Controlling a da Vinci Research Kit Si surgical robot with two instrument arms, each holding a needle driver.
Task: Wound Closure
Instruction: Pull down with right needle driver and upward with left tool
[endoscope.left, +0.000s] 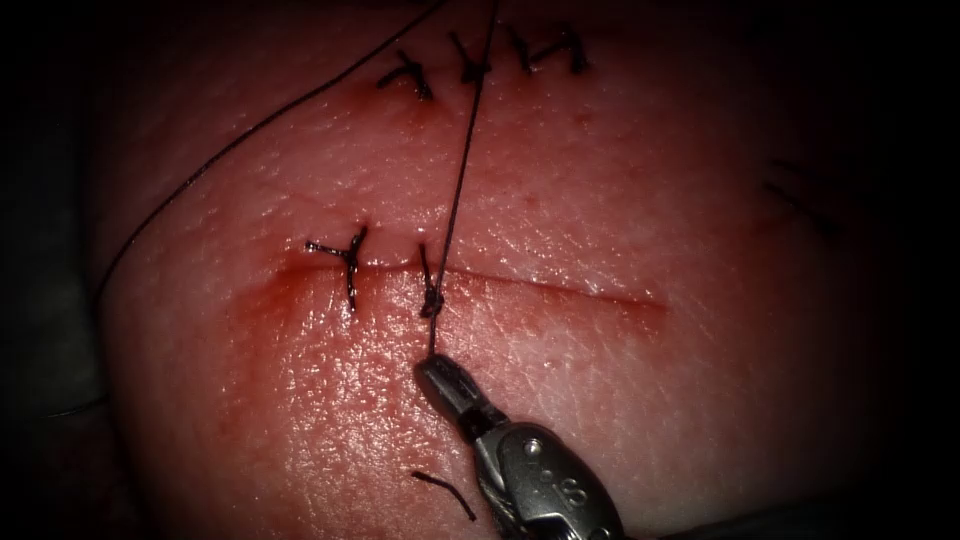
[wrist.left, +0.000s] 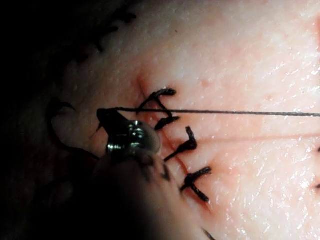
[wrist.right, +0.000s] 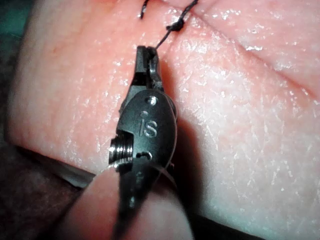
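Closure is sitting partway, by my judgement: on the tissue (endoscope.left: 620, 420) one stitch (endoscope.left: 350, 258) is lying finished across the cut (endoscope.left: 570, 290), up and to the left of the right claw (endoscope.left: 432, 368), and a second one is being tied at the knot (endoscope.left: 432, 300) just above that claw's tip. From the knot rightward the cut is lying unstitched, so more than half of it is looking left to do. The right claw is gripping the short thread tail right under the knot, jaws closed on it. The thread (endoscope.left: 460, 190) is running taut from the knot straight up and away from this claw, crossing an older row of stitches (endoscope.left: 470, 65) far above it. Red fluid (endoscope.left: 270, 300) is pooling left of the claw along the cut, and a cut end (endoscope.left: 445, 492) is lying just below and left of its wrist. Left wrist view is adding the far end: the left claw (wrist.left: 106, 116) is pinching the thread, jaws closed, the line stretching tight away from its tip beside that older row. Right wrist view is giving the closest look at the right claw's pinch on the tail under the knot. Where the needle is lying I cannot tell; neither claw is holding it.
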